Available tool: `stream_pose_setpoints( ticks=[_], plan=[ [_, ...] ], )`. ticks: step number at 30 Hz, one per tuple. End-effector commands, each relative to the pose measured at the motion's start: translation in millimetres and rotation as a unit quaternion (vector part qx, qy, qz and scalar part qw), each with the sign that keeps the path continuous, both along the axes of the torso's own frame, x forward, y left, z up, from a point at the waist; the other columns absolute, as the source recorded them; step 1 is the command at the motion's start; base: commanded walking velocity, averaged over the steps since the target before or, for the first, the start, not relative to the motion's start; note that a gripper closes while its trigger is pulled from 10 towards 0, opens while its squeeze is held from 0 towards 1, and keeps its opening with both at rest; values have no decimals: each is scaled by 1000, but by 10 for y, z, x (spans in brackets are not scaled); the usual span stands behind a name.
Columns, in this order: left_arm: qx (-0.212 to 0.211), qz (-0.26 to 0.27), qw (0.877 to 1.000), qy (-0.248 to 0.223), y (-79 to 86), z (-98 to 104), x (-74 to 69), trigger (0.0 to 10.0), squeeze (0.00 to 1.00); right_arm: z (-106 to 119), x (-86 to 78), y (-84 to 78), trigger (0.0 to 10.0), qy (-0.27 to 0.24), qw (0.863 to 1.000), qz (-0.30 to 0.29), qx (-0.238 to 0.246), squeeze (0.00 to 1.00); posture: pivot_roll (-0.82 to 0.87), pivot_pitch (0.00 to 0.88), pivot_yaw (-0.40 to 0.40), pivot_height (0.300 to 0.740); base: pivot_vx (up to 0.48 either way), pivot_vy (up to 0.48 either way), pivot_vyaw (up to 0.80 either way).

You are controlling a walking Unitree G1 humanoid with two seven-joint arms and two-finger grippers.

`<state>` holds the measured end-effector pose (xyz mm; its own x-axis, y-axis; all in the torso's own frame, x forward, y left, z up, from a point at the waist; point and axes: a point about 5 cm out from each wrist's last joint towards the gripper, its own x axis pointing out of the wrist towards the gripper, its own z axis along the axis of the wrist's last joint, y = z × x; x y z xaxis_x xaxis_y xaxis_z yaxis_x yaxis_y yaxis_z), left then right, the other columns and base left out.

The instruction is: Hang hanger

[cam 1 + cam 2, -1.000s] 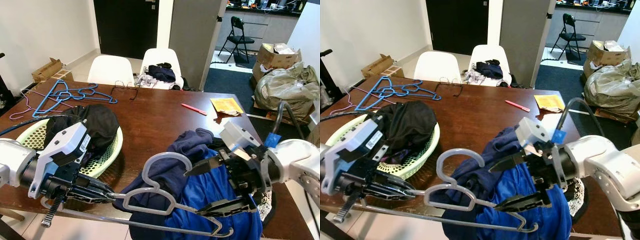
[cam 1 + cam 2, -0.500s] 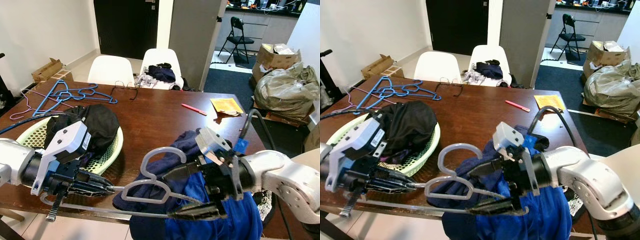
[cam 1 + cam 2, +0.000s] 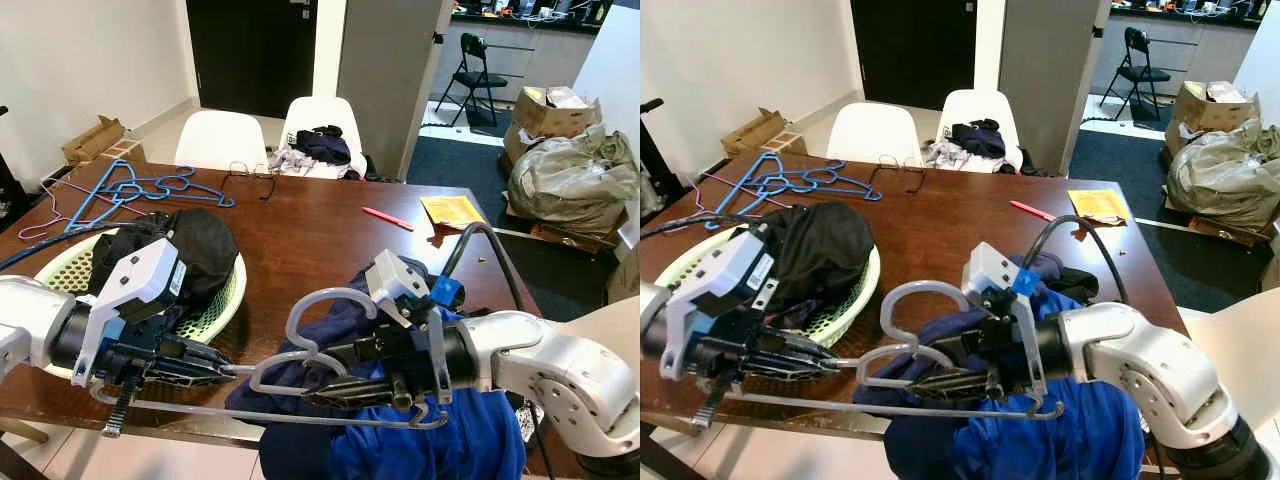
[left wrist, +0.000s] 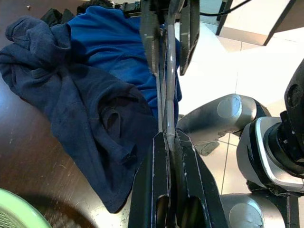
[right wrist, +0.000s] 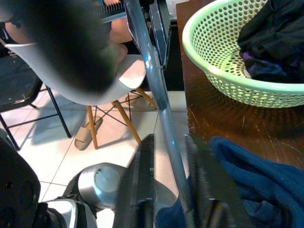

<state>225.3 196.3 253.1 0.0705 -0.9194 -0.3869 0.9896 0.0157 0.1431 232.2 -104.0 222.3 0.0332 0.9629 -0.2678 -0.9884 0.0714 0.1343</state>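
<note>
One desk (image 3: 320, 235) carried pretty much everything, and off its near edge was the thing that mattered: one grey hanger (image 3: 300, 365) held up in the air, long bar running left to right between the two arms, hook curling up toward the middle. It hovered just above the crumpled blue garment (image 3: 440, 440) that spilled over the desk's front edge.

Both end effectors were on it. The left end effector (image 3: 215, 372) was clenched on the left shoulder of the hanger, fingers pinched flat around the rod in the left wrist view. The right end effector (image 3: 345, 375) came in from the opposite side, fingers pointing left along the bar; the rod ran between its fingers (image 5: 142, 190), but I couldn't tell if they'd actually closed on it. So the hanger lay straight ahead of each end effector, end to end, with neither arm really nearer.

Counts: one green laundry basket (image 3: 215, 310) with dark clothes (image 3: 190, 245), two white chairs (image 3: 222, 140), a tangle of blue hangers (image 3: 140, 187) on the far left corner (number hard to make out), one red pen (image 3: 388, 218).
</note>
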Motion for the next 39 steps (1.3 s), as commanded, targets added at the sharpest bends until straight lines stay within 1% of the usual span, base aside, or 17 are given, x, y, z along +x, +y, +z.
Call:
stream_pose_setpoints(
  ticks=[1, 7, 14, 15, 17, 20, 26, 27, 28, 29, 30, 32, 33, 35, 36, 37, 39],
  plan=[
    [-9, -5, 1000, -12, -36, 6, 20, 10000, 0, -3, -59, 46, 0, 5, 1000, 11, 0, 0, 48, 0, -24, 740, 0, 0, 0],
    [-16, 0, 1000, -20, -61, 4, 42, 10000, 0, -6, -58, 79, 0, 9, 1000, 6, 4, 0, 41, 0, -24, 740, 0, 0, 0],
    [-48, 21, 998, -23, -126, 10, 92, 10000, 0, -27, -4, 86, 0, 2, 1000, -16, 1, 0, 42, 0, -22, 740, 0, 0, 0],
    [-64, 25, 998, -16, -147, 21, 101, 10000, 1000, -23, 18, 80, 0, -1, 1000, -24, 2, 0, 42, 0, -22, 740, 0, 0, 0],
    [-75, 27, 997, -11, -162, 29, 105, 10000, 1000, -20, 33, 75, 0, -4, 1000, -30, 4, 0, 42, 0, -22, 740, 0, 0, 0],
    [-108, 13, 994, 5, -155, 65, 37, 10000, 1000, 30, 83, 19, 0, -16, 999, -44, 28, 0, 40, 0, -24, 740, 0, 0, 0],
    [-109, 17, 994, 10, -79, 86, 17, 10000, 1000, 52, 99, -40, 0, -20, 998, -47, 39, 0, 41, 0, -25, 740, 0, 0, 0],
    [-79, 47, 996, -1, 99, 107, 33, 10000, 1000, 59, 127, -130, 0, -26, 997, -59, 39, 0, 45, 0, -31, 740, 0, 0, 0],
    [-79, 47, 996, -1, 99, 107, 33, 10000, 1000, 59, 127, -130, 0, -26, 997, -59, 39, 0, 45, 0, -31, 740, 0, 0, 0],
    [-51, 84, 995, -25, 298, 168, 58, 10000, 1000, 70, 179, -245, 0, -36, 995, -82, 35, 0, 50, 0, -30, 740, 0, 0, 0],
    [-51, 84, 995, -25, 298, 168, 58, 10000, 1000, 70, 179, -245, 0, -36, 995, -82, 35, 0, 50, 0, -30, 740, 0, 0, 0],
    [-30, 168, 981, -92, 611, 385, 114, 10000, 1000, 92, 381, -512, 0, -70, 983, -171, 11, 0, 52, 0, -31, 740, 0, 0, 0],
    [-30, 168, 981, -92, 611, 385, 114, 10000, 1000, 92, 381, -512, 0, -70, 983, -171, 11, 0, 52, 0, -31, 740, 0, 0, 0],
    [-46, 250, 954, -156, 747, 534, 221, 10000, 1000, 118, 619, -723, 0, -102, 954, -282, -1, 0, 57, 0, -30, 740, 0, 0, 0],
    [-46, 250, 954, -156, 747, 534, 221, 10000, 1000, 118, 619, -723, 0, -102, 954, -282, -1, 0, 57, 0, -30, 740, 0, 0, 0],
    [-81, 325, 921, -199, 786, 570, 348, 10000, 1000, 129, 788, -858, 0, -118, 917, -380, 12, 0, 56, 0, -29, 740, 0, 0, 0],
    [-81, 325, 921, -199, 786, 570, 348, 10000, 1000, 129, 788, -858, 0, -118, 917, -380, 12, 0, 56, 0, -29, 740, 0, 0, 0]
  ],
)
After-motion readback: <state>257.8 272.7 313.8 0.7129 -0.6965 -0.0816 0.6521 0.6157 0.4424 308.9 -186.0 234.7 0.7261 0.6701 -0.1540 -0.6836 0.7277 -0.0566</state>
